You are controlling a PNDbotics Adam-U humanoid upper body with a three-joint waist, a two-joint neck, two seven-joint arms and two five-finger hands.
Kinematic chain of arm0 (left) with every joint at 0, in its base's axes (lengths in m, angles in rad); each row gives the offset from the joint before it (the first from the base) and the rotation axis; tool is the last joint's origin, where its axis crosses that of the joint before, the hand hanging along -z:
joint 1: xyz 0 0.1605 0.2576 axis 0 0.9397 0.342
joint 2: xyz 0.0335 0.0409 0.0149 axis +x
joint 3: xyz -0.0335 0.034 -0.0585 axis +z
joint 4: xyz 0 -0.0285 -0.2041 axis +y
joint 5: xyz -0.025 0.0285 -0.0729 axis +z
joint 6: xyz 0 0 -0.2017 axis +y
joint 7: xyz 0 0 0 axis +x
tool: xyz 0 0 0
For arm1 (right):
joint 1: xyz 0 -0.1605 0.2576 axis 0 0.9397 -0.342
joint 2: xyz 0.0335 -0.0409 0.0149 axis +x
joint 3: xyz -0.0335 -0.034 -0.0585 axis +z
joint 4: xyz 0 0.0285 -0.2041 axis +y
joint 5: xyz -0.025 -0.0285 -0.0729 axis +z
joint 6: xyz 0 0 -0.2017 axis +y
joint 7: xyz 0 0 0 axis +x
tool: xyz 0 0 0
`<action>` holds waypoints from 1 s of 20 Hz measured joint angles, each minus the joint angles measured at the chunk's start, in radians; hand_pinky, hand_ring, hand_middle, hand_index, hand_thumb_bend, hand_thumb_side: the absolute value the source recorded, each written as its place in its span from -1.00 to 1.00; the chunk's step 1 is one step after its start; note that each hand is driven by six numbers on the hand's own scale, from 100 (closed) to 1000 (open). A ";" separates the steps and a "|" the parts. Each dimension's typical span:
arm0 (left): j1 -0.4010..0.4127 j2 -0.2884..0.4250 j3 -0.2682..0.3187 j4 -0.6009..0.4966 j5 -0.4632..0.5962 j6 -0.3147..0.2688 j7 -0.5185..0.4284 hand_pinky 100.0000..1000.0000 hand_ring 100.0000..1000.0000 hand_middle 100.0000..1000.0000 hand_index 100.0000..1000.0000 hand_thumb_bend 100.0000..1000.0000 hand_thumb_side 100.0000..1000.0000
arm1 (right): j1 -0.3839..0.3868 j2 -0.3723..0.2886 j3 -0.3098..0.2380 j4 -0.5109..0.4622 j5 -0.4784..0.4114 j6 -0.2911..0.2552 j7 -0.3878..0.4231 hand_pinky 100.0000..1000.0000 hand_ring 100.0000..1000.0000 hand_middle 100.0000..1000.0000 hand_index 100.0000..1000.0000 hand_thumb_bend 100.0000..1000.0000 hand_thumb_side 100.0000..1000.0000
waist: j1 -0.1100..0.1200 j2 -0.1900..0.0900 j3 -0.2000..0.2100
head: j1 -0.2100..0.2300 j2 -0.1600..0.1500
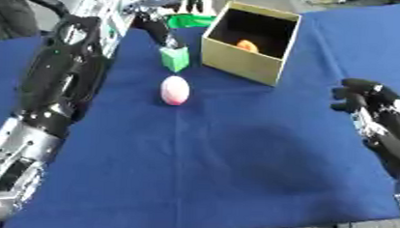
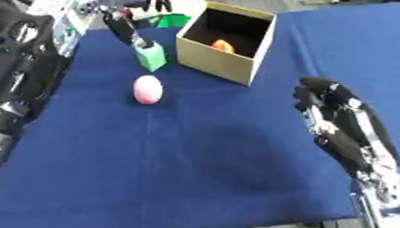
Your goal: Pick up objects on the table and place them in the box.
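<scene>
- The left arm runs up the left edge of the view to the far side of the table; its left hand point(image 1: 159, 27) reaches down onto the green block point(image 1: 175, 58), fingers at the block's top, which reads as a pinch for lifting, though whether the fingers have truly closed on it I cannot tell.
- The green block stands on the blue tablecloth point(image 1: 235, 161), just left of the box, so the carry to the opening would be short.
- The pink ball point(image 1: 175, 90) lies loose on the cloth, near and in front of the block, touched by nothing; probably the next pick.
- A second green shape point(image 1: 189, 20) shows behind the hand at the far edge; what it is I cannot make out.
- The box point(image 1: 244, 62) is open at the top, tan outside and dark inside; an orange object point(image 1: 248, 45) already lies in it.
- The right hand point(image 2: 330, 109) sits idle at the right edge, well apart from everything, fingers relaxed and holding nothing.
- Count: one box; one orange item inside; one green block and one pink object still outside; two hands.
</scene>
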 measured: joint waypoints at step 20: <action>0.054 -0.024 -0.096 0.084 0.086 -0.082 0.004 0.38 0.10 0.15 0.54 -0.29 -0.94 | 0.004 0.007 -0.005 0.000 0.000 -0.001 -0.005 0.42 0.63 0.14 0.55 -1.00 -0.23 | -0.008 0.000 0.005 | -0.008 0.008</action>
